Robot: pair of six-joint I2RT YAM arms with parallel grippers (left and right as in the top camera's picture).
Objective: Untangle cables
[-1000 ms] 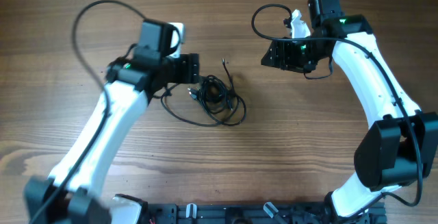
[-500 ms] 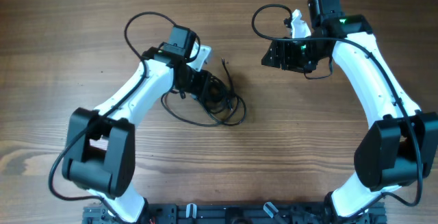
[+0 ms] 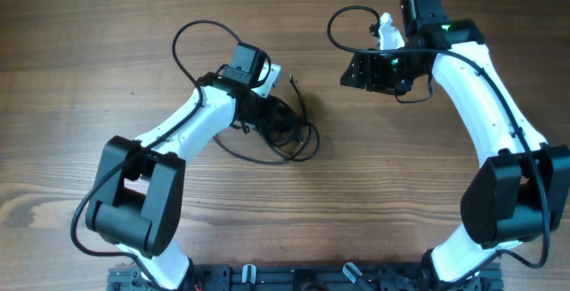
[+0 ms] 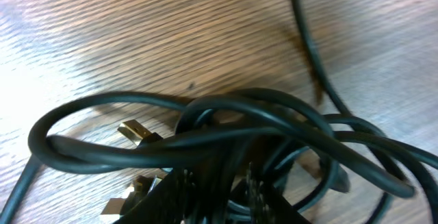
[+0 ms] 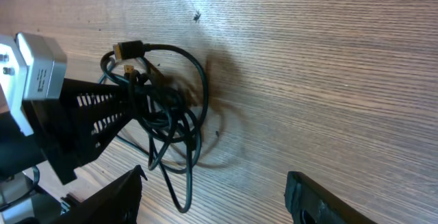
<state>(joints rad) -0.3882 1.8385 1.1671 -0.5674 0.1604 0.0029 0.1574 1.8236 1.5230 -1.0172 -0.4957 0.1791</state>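
Cables: the thin black cables point(image 3: 287, 133) are mixed up in one messy pile. The cords loop over and under each other.
Shape: most loops bunch tight in the middle. One wide loop point(image 3: 233, 147) sags out toward the near left, and one thin end point(image 3: 292, 82) sticks out toward the far side.
Plugs: a small gold plug point(image 5: 129, 48) pokes out at the edge of the pile. The left wrist view shows gold metal tips under the top cords.
Where: the pile lies flat on the counter point(image 3: 80, 68), near the middle, between the two arms.
Left tool: the left tool point(image 4: 219, 181) is pushed right into the pile. Its two ribbed tips are a little apart and cords lie across and between them. They do not look squeezed together on any cord.
Right tool: the right tool point(image 5: 219, 200) is spread wide and has nothing in it. It hangs over bare wood, well apart from the pile, and points toward it.
Counter: brown wood with long grain lines.
Arms: both are white and black, and each has a thicker black wire point(image 3: 191, 37) arching off it.
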